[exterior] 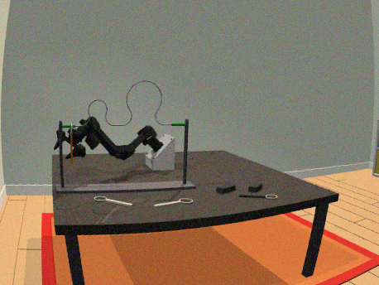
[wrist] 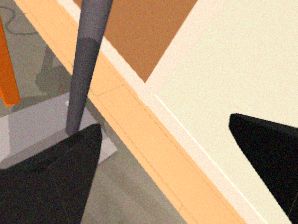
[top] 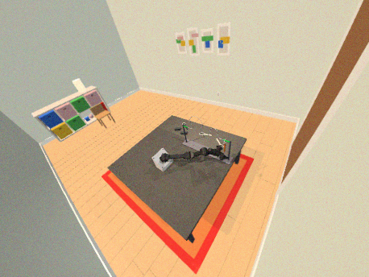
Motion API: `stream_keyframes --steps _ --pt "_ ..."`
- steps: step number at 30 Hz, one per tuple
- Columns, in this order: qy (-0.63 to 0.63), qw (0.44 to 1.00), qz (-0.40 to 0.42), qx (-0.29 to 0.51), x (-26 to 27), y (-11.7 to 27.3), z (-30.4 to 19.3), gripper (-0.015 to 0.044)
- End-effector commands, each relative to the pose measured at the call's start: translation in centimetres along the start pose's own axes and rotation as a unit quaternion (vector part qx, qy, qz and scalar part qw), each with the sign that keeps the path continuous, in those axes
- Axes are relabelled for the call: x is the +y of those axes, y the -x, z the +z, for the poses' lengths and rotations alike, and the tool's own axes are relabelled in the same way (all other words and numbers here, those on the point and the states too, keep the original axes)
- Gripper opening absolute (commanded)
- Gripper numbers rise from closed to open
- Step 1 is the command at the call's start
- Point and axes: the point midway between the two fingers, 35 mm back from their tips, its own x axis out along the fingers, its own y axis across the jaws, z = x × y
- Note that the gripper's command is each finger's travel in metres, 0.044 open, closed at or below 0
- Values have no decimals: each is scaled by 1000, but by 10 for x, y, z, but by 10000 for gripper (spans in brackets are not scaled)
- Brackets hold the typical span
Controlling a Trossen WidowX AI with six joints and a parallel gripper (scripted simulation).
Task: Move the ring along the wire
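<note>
The ring [exterior: 71, 125] hangs on the green part [exterior: 65, 126] of the wire beside the left post [exterior: 61, 161] in the exterior view. Its orange handle [exterior: 71, 150] [top: 225, 147] [wrist: 8, 80] points down and shows at the left edge of the wrist view. My gripper [exterior: 65, 150] [wrist: 165, 124] is open, close to that post and the handle. In the wrist view, both the handle and the post [wrist: 84, 70] lie left of the gap between the fingers. Whether a finger touches the post cannot be told. The other green part [exterior: 178, 124] is by the far post [exterior: 185, 153].
The grey wire [exterior: 117, 125] has a small and a large hump between the posts. The posts stand on a long base [exterior: 124, 187]. Two pale loop-ended sticks [exterior: 123, 203] [exterior: 165, 204], a dark one [exterior: 252, 196] and two black blocks [exterior: 226, 189] [exterior: 255, 187] lie on the table.
</note>
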Motion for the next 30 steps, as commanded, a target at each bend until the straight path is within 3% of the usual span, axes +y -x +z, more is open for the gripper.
stream_keyframes --steps 1,9,20,30 --pt "1 1000 -1 0 -1 0 0 374" --pt "51 995 -88 19 -80 15 -17 164" --pt "153 952 -241 114 -208 62 -70 160" --pt "259 863 -371 226 -313 148 -98 160"
